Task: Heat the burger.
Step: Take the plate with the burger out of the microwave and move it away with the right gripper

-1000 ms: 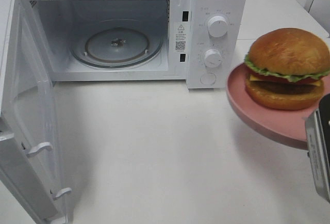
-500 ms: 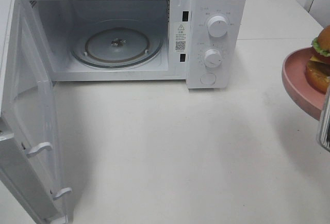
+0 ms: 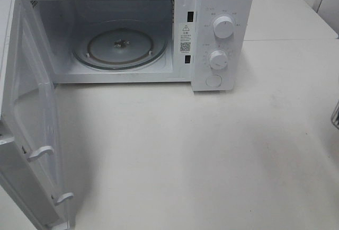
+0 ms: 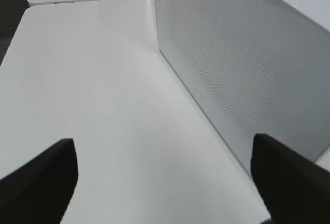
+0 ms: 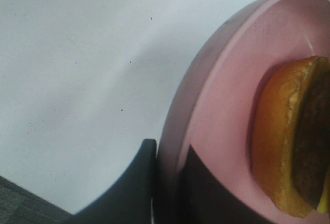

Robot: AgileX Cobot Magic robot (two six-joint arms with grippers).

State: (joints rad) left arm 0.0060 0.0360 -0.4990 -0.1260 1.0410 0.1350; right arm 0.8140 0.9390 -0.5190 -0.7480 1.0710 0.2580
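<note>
Fingers (image 5: pixel 165 182) of my right arm pinch the round pink plate's (image 5: pixel 216 105) stiff rim; the tall golden-brown burger (image 5: pixel 289 141) sits loose, likely top-heavy; left fingers (image 4: pixel 165 182) spread, empty.

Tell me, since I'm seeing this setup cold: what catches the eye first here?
The white microwave at the back of the table, its door swung wide to the left and the glass turntable bare. In the right wrist view, the right gripper pinches the pink plate's rim, the burger on it.
</note>
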